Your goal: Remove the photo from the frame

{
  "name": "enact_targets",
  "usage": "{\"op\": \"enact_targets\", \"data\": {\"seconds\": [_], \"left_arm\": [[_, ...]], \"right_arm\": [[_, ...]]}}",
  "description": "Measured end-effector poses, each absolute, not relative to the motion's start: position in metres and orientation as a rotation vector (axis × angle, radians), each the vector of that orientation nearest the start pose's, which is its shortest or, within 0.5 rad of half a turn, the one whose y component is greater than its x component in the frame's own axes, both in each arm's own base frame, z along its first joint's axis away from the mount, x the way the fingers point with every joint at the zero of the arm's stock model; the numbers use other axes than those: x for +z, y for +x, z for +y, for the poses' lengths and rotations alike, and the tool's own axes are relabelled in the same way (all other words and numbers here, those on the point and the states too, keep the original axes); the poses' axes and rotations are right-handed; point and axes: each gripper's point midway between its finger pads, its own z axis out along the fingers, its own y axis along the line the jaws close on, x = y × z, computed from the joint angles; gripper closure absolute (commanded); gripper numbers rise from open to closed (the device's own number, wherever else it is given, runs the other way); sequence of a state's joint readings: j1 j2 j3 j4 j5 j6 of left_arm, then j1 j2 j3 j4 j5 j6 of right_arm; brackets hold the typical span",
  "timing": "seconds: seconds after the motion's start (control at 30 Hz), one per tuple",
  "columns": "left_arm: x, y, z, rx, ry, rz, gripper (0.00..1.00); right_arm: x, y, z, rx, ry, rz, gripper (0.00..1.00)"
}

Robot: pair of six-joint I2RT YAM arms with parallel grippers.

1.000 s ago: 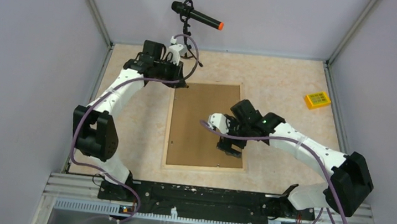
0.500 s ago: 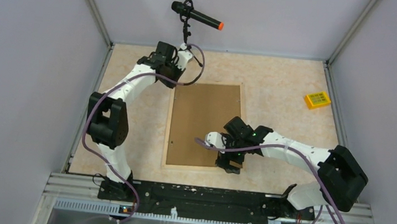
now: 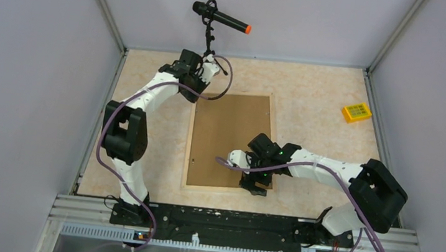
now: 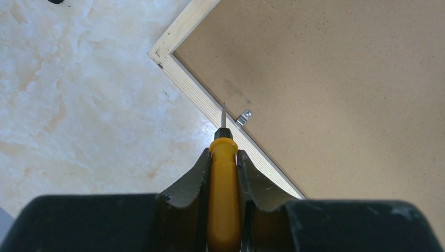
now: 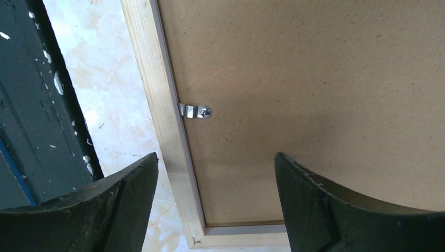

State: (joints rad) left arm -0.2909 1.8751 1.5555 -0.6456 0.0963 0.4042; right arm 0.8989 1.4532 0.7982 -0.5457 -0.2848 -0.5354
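Observation:
The frame (image 3: 231, 140) lies face down on the table, its brown hardboard back up and its pale wood rim (image 4: 189, 84) around it. The photo is hidden under the backing. My left gripper (image 4: 224, 155) is shut on a yellow-handled screwdriver (image 4: 224, 194). The screwdriver's tip sits just left of a small metal clip (image 4: 243, 118) near the frame's far left corner. My right gripper (image 5: 215, 157) hangs open over the frame's near right corner, its fingers straddling the wood rim (image 5: 157, 79). Another metal clip (image 5: 195, 111) lies just ahead of it.
A small yellow block (image 3: 357, 112) lies at the right of the table. A microphone (image 3: 221, 18) on a stand rises at the back, close behind my left gripper (image 3: 202, 92). The black base rail (image 3: 223, 220) runs along the near edge, close to my right gripper (image 3: 257, 186).
My right gripper has moved from the middle of the frame's right side to its near right corner. My left arm has swung slightly right, staying at the far left corner.

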Motion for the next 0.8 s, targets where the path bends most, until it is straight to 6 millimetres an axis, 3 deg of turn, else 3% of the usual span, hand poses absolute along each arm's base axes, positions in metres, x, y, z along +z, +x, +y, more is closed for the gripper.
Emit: {"op": "enact_targets", "data": {"seconds": [0.23, 0.8], "left_arm": [[0.103, 0.431, -0.13, -0.061, 0.943, 2.4, 1.0], [0.1, 0.421, -0.136, -0.029, 1.016, 2.383, 1.0]], "right_arm": [[0.029, 0.152, 0.241, 0.488, -1.871, 2.043, 0.21], [0.028, 0.155, 0.245, 0.483, -1.868, 2.065, 0.22]]}}
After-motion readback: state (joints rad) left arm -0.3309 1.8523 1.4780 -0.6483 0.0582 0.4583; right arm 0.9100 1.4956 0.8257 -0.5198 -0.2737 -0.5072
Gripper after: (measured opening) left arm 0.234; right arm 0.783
